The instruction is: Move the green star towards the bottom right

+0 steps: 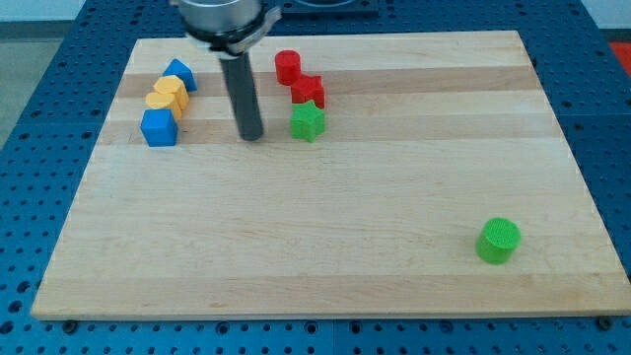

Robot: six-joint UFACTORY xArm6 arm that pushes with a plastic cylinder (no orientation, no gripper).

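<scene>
The green star (308, 122) lies on the wooden board (325, 237) in the upper middle, just below a red block (308, 91) that it touches or nearly touches. My tip (251, 136) rests on the board to the star's left, a short gap away from it. The dark rod rises from the tip to the view's top.
A red cylinder (287, 66) sits above the red block. At the upper left are a blue block (179, 74), a yellow block (168, 95) and a blue cube (159, 127). A green cylinder (499, 241) stands at the lower right.
</scene>
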